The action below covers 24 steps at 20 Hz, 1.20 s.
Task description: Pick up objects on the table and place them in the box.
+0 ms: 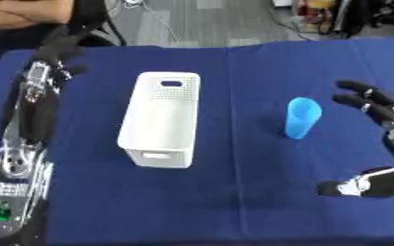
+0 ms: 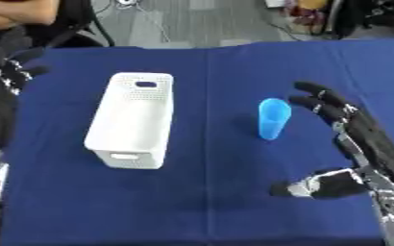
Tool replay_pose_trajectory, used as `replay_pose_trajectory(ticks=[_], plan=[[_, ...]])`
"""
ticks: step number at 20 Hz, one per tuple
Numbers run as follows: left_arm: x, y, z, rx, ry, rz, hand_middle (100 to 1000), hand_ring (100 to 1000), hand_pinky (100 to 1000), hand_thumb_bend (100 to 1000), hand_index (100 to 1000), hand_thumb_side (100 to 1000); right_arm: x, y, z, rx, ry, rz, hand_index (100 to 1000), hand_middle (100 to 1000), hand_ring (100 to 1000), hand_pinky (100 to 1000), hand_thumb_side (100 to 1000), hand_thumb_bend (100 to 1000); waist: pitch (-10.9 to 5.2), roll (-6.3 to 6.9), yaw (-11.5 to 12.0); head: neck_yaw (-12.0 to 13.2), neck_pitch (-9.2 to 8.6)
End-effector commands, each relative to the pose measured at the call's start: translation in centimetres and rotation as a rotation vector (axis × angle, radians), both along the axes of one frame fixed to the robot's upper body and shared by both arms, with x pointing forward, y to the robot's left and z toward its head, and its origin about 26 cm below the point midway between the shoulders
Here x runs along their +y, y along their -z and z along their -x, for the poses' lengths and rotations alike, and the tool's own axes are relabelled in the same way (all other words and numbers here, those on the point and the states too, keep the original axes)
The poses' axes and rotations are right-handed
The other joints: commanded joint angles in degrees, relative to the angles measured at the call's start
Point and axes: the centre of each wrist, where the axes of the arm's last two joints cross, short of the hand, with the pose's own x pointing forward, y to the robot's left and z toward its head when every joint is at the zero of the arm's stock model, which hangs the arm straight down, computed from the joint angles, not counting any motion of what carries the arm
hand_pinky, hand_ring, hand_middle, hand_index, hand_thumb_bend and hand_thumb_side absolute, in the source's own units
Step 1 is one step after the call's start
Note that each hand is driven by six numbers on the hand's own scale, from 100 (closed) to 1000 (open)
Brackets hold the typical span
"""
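The left arm runs up the left side of the left eye view, and the right eye view cuts most of it off at the edge. The left hand [image 1: 62,45] sits at the far left of the table [image 1: 234,202]; its dark fingers merge with the dark background there, so whether they are curled or straight cannot be told. The right forearm is cut off at the lower right corner.

Between the two arms stands a white box [image 1: 161,120], long and narrow, with slightly rounded corners, a perforated wall and a slot handle at each short end. Nothing can be seen inside it. To its right, apart from it, a blue cup [image 2: 273,118] stands upright on the cloth, a smooth tapering tube with its open mouth upward.

The right hand [image 2: 360,132] is spread wide, fingers straight and reaching toward the cup from the right, near it but not touching; the thumb juts out low toward the table's middle. It holds nothing.

The table is covered in a deep blue cloth with faint fold lines. Grey floor and cables lie beyond its far edge.
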Motion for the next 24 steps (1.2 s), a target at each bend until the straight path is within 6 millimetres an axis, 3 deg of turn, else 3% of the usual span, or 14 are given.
replay_pose_trajectory(ticks=[1, 24], plan=[[0.2, -0.7, 0.1, -0.025, 0.001, -0.016, 996, 870, 790, 108, 853, 1000, -0.7, -0.9, 0.1, 0.003, -0.006, -0.011, 886, 944, 738, 745, 637, 958, -0.62, -0.24, 0.21, -0.42, -0.03], [0.0, -0.5, 0.1, -0.015, 0.016, -0.025, 997, 869, 790, 108, 852, 1000, -3.4, -1.0, -3.4, 0.11, 0.003, 0.036, 884, 923, 721, 742, 569, 978, -0.59, -0.4, 1.09, -0.44, -0.03]])
